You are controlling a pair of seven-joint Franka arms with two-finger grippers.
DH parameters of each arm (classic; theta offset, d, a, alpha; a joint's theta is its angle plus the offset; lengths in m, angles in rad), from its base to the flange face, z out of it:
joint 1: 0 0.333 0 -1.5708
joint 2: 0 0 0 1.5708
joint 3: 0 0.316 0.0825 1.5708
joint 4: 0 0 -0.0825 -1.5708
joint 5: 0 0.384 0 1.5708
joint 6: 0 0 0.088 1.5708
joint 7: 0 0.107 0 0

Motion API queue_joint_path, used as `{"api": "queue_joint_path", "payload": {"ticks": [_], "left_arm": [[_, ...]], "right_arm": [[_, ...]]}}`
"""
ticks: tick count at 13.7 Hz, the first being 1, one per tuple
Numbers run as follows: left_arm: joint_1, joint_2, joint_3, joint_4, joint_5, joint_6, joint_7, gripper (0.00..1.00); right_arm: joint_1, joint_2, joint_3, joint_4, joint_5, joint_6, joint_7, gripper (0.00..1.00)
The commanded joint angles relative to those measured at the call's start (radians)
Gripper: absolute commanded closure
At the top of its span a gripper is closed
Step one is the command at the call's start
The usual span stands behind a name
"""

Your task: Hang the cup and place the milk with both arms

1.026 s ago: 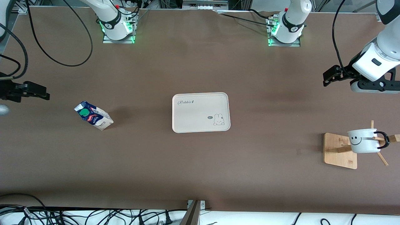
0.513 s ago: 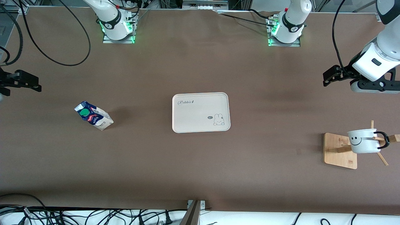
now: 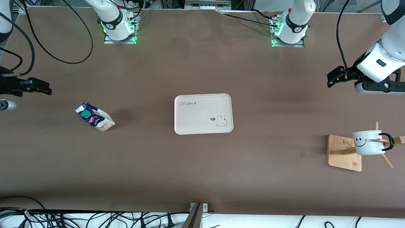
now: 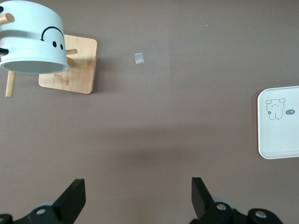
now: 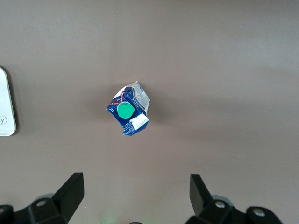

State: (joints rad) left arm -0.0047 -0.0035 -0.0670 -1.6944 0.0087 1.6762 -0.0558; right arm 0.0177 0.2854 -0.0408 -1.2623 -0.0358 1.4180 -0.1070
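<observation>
The cup [image 3: 368, 142] hangs on a wooden rack [image 3: 345, 153] at the left arm's end of the brown surface [image 3: 202, 171]. Its black handle [image 3: 388, 142] is hooked over one wooden peg, and the smiley face looks toward the middle of the surface. The milk [image 3: 94, 117] stands on the surface toward the right arm's end, with its green cap [image 3: 84, 114] on top. Between the milk and the rack, in the middle, lies a pale tray [image 3: 203, 113] with a small rabbit drawing; nothing is on it.

The left end effector [image 3: 336, 77] is in the air over the bare surface near the rack, its fingers [image 4: 72, 199] apart and holding nothing. The right end effector [image 3: 38, 87] is in the air over the surface near the milk, its fingers [image 5: 70, 190] also apart and holding nothing.
</observation>
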Motion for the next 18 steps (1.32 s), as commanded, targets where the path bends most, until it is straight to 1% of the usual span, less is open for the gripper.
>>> {"api": "queue_joint_path", "payload": {"ticks": [1,2,3,5,15,18], "left_arm": [[0.002,0.000,-0.004,0.021,0.028,-0.023,0.013,0.00],[0.002,0.000,-0.004,0.021,0.028,-0.023,0.013,0.00],[0.002,0.000,-0.002,0.021,0.028,-0.023,0.013,0.00],[0.002,0.000,-0.002,0.021,0.028,-0.023,0.013,0.00],[0.003,0.000,-0.002,0.021,0.028,-0.023,0.014,0.00],[0.003,0.000,-0.002,0.021,0.028,-0.023,0.014,0.00]], "right_arm": [[-0.024,-0.043,0.021,-0.051,0.042,0.047,0.024,0.00],[-0.025,-0.037,0.019,-0.048,0.066,0.071,0.017,0.00],[-0.027,-0.032,0.021,-0.042,0.068,0.067,0.013,0.00],[-0.024,-0.014,0.021,-0.016,0.067,0.067,0.020,0.00],[-0.028,-0.012,0.016,-0.017,0.050,0.075,0.033,0.00],[-0.028,-0.012,0.001,-0.017,0.047,0.076,0.033,0.00]]}}
